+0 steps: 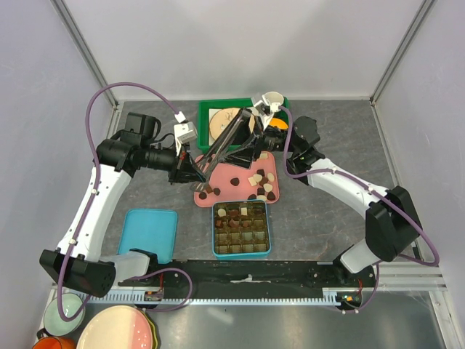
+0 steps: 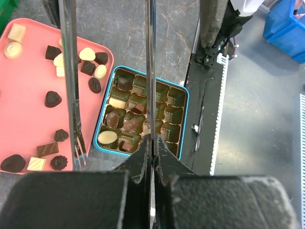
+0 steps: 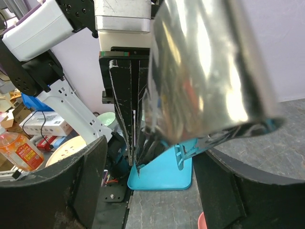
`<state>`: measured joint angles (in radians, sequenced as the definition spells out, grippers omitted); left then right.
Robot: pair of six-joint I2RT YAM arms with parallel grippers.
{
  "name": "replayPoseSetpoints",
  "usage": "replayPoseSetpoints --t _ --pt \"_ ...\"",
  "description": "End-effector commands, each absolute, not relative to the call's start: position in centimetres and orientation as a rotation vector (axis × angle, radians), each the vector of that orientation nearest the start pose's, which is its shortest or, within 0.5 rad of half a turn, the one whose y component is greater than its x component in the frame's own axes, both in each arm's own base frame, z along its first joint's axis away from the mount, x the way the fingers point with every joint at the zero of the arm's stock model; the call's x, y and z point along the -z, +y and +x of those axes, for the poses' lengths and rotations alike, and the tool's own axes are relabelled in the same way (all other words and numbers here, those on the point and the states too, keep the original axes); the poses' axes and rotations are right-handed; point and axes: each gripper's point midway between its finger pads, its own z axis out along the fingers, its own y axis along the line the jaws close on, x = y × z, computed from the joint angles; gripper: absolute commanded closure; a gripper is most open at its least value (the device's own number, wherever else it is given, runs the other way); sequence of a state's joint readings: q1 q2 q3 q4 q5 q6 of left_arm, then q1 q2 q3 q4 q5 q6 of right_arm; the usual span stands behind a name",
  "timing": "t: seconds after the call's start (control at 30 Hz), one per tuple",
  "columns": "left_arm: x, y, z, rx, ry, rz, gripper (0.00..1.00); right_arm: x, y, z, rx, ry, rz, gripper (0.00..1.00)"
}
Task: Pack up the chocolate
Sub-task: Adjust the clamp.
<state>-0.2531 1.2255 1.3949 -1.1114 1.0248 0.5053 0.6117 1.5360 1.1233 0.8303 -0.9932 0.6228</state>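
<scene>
Bright even light, soft shadows; glare on blurred metal tongs (image 3: 205,71) close up.

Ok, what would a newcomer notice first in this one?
A pink tray of loose chocolates sits mid-table, a partly filled blue tin in front of it. Over the tray both hands meet at metal tongs: left hand shut on them, right hand open around them.

Left arm (image 1: 102,196) and right arm (image 1: 341,185) bend inward, wrists close — left gripper (image 2: 151,142) pinched shut, right gripper (image 3: 150,186) spread wide.
</scene>
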Motion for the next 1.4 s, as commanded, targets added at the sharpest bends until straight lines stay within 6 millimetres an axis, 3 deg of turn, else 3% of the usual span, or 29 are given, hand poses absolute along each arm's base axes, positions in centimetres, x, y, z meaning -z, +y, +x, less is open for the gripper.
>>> replayPoseSetpoints --t 0.0,0.37,0.8,1.1,1.23,1.37 --pt "-31.3 -19.9 19.6 1.142 1.799 1.185 0.99 -38.7 36.8 23.2 -1.579 1.068 -1.030 0.23" --pt "-32.0 -20.0 18.8 1.178 1.785 1.193 0.99 -36.5 37.0 25.2 -1.468 1.134 -0.992 0.23" --pt "-31.4 -20.0 18.5 1.206 1.794 1.204 0.98 -38.5 37.2 25.0 -1.521 1.070 -0.953 0.24" --pt "-31.6 -20.0 18.2 1.206 1.788 1.209 0.98 -37.7 37.0 24.3 -1.532 1.095 -0.991 0.46" --pt "-31.5 -20.0 18.3 1.206 1.791 1.208 0.99 -37.5 36.9 24.0 -1.526 1.102 -1.008 0.67" --pt "-31.5 -19.9 18.3 1.196 1.793 1.208 0.99 -37.1 36.7 23.6 -1.523 1.115 -1.020 0.77"
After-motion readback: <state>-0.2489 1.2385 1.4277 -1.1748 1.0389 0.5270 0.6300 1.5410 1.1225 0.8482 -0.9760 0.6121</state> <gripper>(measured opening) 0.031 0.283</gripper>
